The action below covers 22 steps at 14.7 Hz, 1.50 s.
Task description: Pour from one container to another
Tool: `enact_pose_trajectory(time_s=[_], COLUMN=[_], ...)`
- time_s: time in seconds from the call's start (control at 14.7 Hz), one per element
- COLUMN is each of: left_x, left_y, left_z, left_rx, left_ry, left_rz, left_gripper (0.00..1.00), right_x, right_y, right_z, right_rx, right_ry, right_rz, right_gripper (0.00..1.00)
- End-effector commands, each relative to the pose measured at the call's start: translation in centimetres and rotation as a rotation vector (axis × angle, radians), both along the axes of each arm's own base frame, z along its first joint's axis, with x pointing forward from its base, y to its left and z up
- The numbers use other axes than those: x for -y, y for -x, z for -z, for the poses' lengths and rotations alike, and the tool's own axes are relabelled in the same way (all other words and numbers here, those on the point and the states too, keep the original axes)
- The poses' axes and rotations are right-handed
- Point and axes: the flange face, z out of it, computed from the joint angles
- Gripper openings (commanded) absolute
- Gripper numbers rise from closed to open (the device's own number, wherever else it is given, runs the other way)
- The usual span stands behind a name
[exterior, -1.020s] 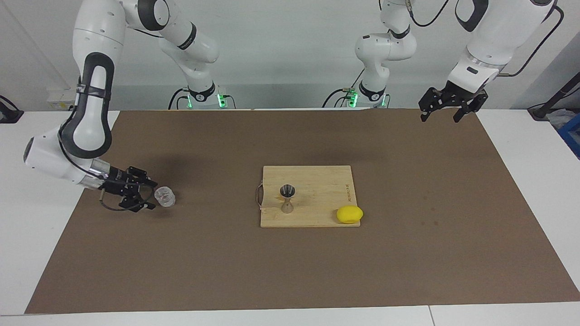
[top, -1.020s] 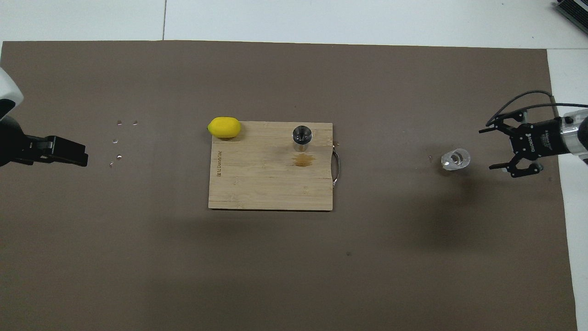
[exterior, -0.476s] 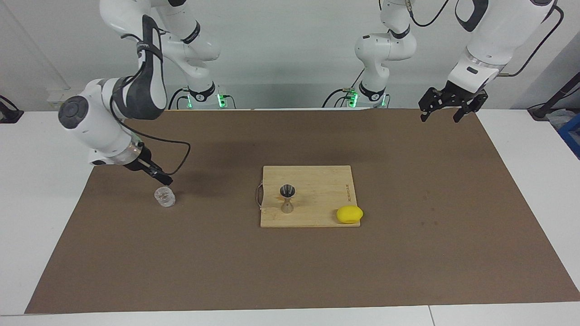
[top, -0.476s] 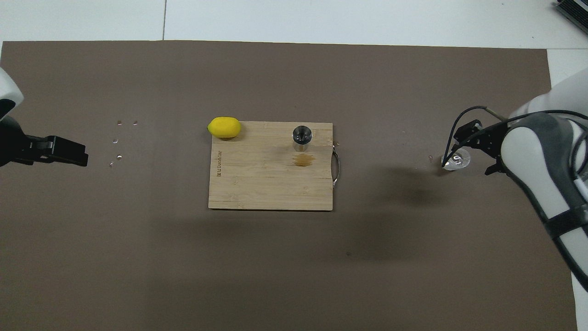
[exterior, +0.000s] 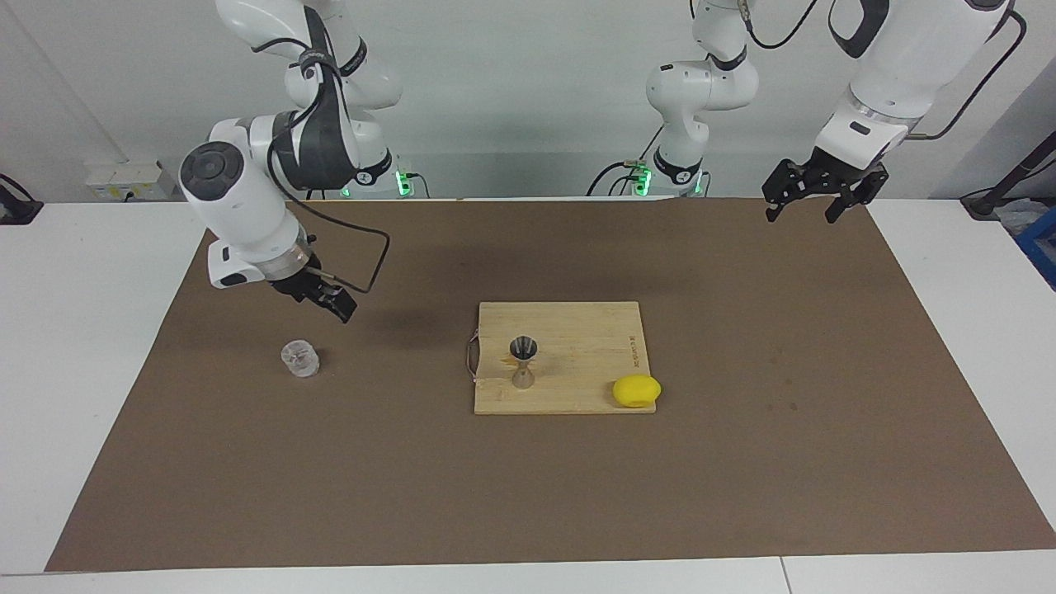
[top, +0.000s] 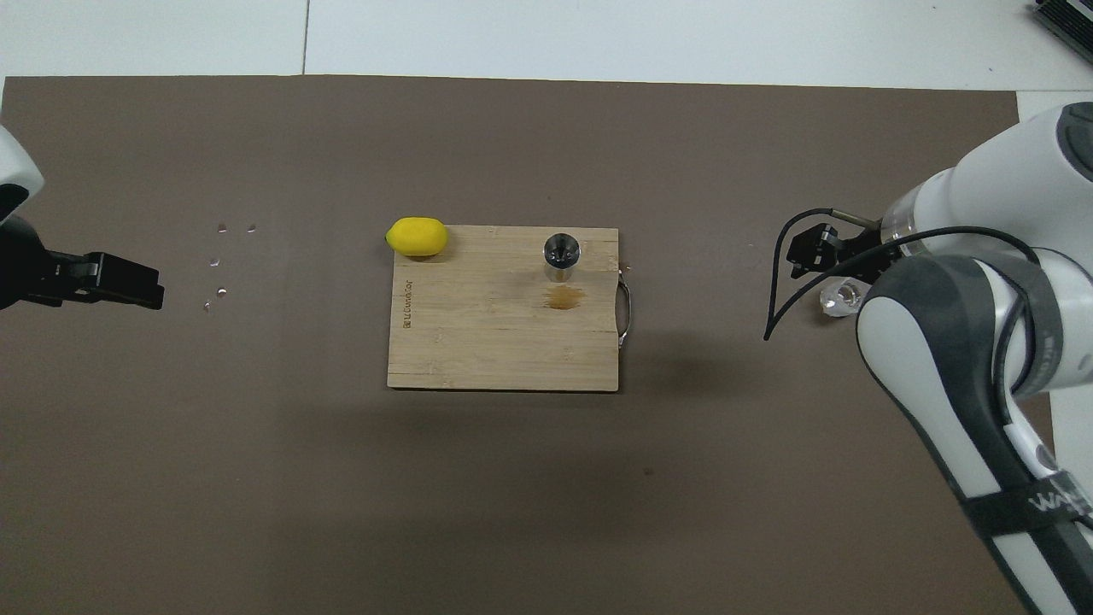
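A burnt-in brand mark (too small to read) runs along the cutting board point(top: 504, 342).

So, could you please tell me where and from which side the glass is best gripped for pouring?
Grip the glass around its ribbed side wall, about mid-height, coming in level from the right arm's end of the table. It stands upright on the mat, with bare mat all round, and a side hold leaves the rim free to tip. The right claw is nearest to it.

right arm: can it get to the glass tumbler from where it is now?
Probably yes. The right hand hangs open and empty above the mat, close beside the glass tumbler, which stands upright by itself; nothing lies between them.
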Motion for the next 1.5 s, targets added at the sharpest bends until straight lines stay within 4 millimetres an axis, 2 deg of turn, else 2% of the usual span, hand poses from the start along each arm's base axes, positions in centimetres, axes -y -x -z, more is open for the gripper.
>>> enact_pose_trajectory(time_s=[0.0, 0.14, 0.2, 0.41, 0.88, 1.43], left_x=[-0.1, -0.1, -0.1, -0.1, -0.1, -0.1], left_y=[0.7, 0.7, 0.7, 0.7, 0.7, 0.7], left_z=[-0.5, -0.5, -0.5, -0.5, -0.5, -0.5], left_rx=[0.002, 0.002, 0.002, 0.002, 0.002, 0.002], left_ry=[-0.015, -0.015, -0.015, -0.015, -0.015, -0.015], left_rz=[0.006, 0.006, 0.006, 0.007, 0.006, 0.006], left_gripper=[1.00, 1.00, 1.00, 1.00, 1.00, 1.00], right_x=[-0.4, -1.7, -1.5, -1.7, -0.9, -0.8], right_y=[-0.4, -0.2, 0.1, 2.4, 3.6, 3.4], right_z=[-2.9, -5.2, -6.4, -9.3, -9.8, -9.8], right_rx=[0.058, 0.070, 0.065, 0.071, 0.005, 0.020], right_ry=[0.042, 0.059, 0.075, 0.079, 0.046, 0.010], right_rz=[-0.081, -0.128, -0.134, -0.177, -0.244, -0.284], right_gripper=[1.00, 1.00, 1.00, 1.00, 1.00, 1.00])
